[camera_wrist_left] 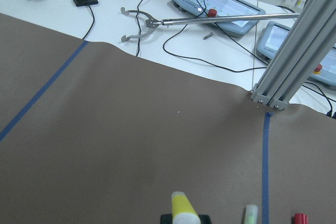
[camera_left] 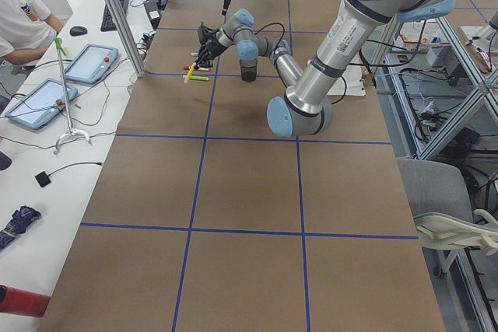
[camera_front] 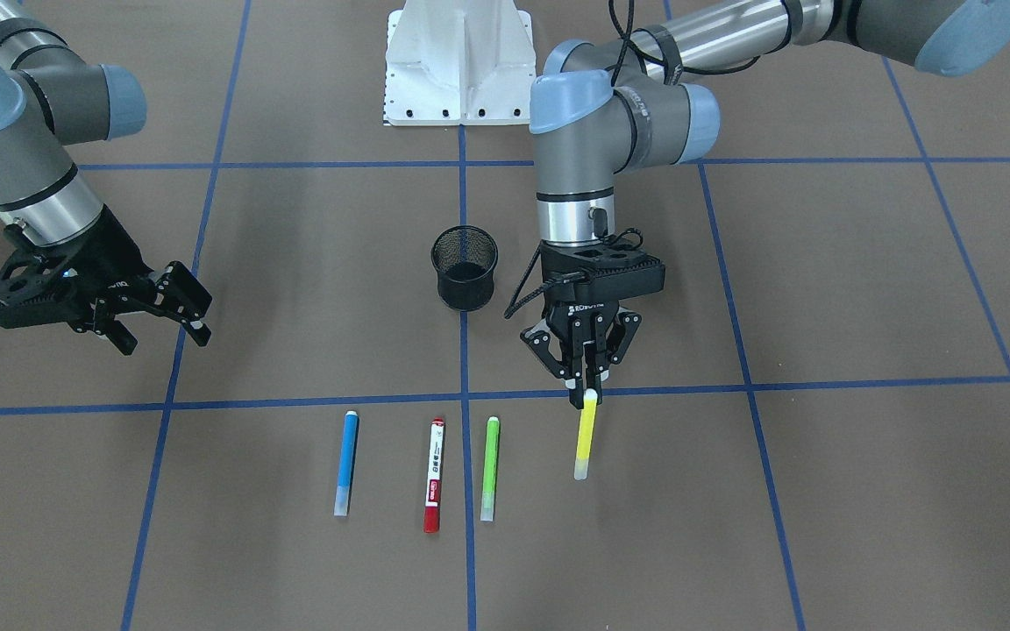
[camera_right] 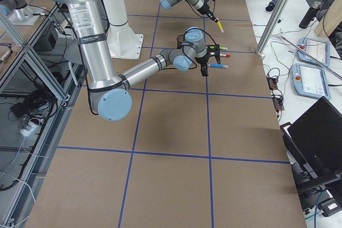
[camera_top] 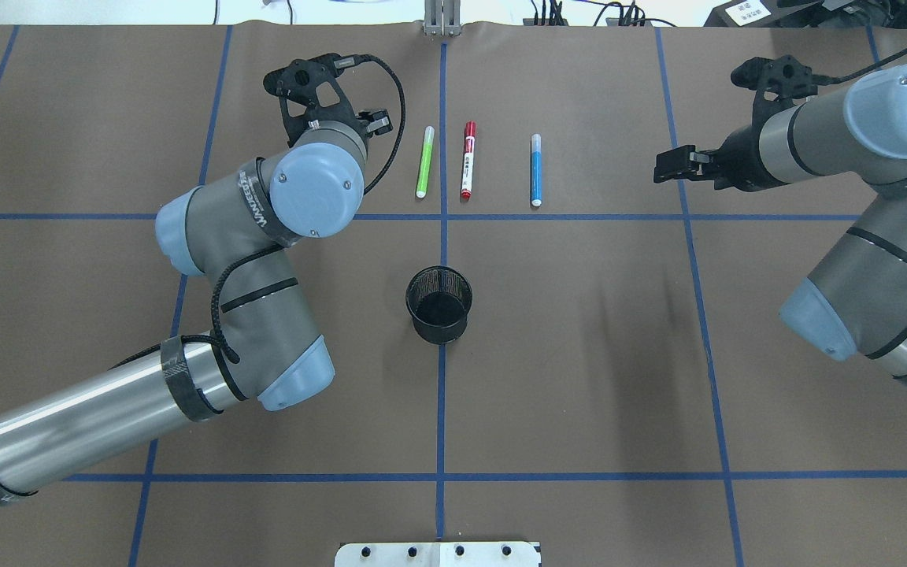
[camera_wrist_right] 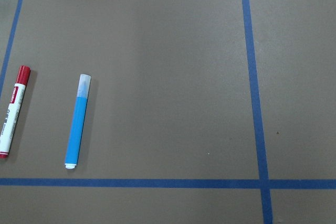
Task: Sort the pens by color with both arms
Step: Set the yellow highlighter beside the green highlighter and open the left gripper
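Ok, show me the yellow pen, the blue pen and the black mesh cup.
yellow pen (camera_front: 586, 436), front-facing view, mid barrel.
blue pen (camera_front: 346, 463), front-facing view, mid barrel.
black mesh cup (camera_front: 467, 289), front-facing view, outer wall.

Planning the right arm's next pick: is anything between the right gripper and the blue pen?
Nothing visible. Only bare table lies between the right gripper and the blue pen; the red pen lies beyond it.
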`<state>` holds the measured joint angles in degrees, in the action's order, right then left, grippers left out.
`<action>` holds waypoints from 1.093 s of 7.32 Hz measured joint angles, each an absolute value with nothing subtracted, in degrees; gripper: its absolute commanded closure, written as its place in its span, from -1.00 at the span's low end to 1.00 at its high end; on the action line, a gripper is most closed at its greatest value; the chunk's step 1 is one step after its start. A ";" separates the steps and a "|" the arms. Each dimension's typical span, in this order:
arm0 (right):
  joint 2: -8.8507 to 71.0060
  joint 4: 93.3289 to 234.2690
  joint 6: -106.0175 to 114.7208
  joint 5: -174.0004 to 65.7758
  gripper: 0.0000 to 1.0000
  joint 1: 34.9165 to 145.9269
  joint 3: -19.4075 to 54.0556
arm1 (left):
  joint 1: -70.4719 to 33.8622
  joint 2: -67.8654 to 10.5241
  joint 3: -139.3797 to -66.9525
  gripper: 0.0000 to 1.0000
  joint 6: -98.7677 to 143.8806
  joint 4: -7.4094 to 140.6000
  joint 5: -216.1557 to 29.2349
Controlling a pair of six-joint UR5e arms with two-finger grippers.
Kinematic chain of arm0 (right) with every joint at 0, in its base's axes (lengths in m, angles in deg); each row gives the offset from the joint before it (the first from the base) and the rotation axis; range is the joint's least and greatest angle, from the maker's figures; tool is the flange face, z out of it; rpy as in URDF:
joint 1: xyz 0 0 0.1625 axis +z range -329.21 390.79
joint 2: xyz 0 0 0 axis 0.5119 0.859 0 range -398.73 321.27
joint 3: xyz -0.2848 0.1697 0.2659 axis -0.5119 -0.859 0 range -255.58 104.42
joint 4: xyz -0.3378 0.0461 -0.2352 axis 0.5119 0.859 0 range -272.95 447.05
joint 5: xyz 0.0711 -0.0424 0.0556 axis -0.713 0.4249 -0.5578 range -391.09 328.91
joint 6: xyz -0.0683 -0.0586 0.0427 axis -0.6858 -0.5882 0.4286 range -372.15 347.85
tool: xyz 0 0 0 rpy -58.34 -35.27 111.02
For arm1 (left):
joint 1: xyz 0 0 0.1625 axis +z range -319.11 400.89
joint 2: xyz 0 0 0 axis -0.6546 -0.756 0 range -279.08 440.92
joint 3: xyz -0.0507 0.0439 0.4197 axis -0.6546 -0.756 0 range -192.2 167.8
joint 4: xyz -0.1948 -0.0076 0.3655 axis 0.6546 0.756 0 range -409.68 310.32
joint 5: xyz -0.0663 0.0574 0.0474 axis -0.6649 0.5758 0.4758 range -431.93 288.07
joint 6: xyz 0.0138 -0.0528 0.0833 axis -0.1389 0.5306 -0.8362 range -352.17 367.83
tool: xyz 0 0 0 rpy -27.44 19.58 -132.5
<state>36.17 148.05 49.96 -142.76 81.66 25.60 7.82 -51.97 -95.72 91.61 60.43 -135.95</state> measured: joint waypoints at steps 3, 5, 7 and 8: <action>36.21 148.05 49.97 -141.41 -0.98 81.68 25.77 | 8.73 -52.26 -85.44 1.00 91.46 75.00 -130.74; 36.31 148.05 49.91 -140.96 -0.98 81.68 25.71 | 8.82 -53.37 -82.35 1.00 91.66 76.88 -129.35; 36.29 148.05 49.88 -140.88 -0.98 81.68 25.65 | 8.97 -54.33 -80.24 -0.07 91.73 78.48 -128.83; 36.27 148.05 49.82 -140.87 -0.98 81.68 25.58 | 9.09 -54.29 -79.66 -0.63 91.64 79.01 -128.86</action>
